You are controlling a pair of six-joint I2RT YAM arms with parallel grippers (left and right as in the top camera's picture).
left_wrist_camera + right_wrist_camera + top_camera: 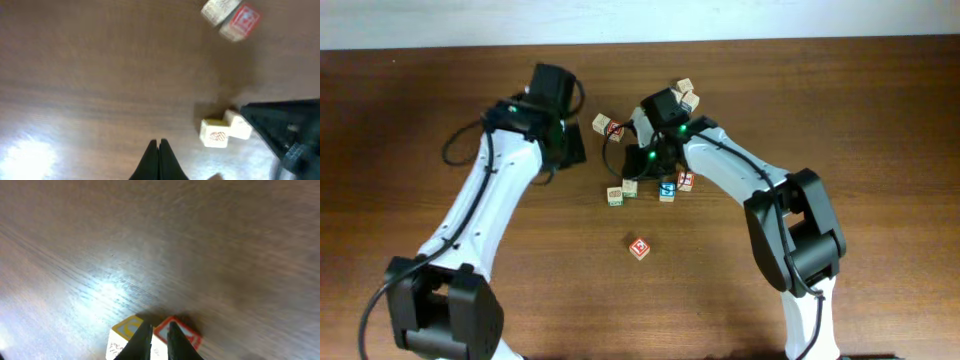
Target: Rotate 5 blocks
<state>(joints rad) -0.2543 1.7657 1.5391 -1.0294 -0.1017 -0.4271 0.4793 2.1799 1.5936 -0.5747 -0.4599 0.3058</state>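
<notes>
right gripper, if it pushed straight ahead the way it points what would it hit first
Likely the red-marked block just beyond the right gripper, with a yellow-marked block beside it; past them only bare table shows, though depth is unclear.

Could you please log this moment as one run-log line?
left gripper: jaws shut, empty | right gripper: jaws narrow over blocks | table

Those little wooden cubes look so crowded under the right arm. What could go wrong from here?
The right fingers are nearly closed right at a yellow-marked cube and a red-marked cube that touch each other, so moving one could drag or tip its neighbour. The right arm also hides part of the row of blocks from the overhead camera. A lone red cube lies nearby and might get bumped.
</notes>
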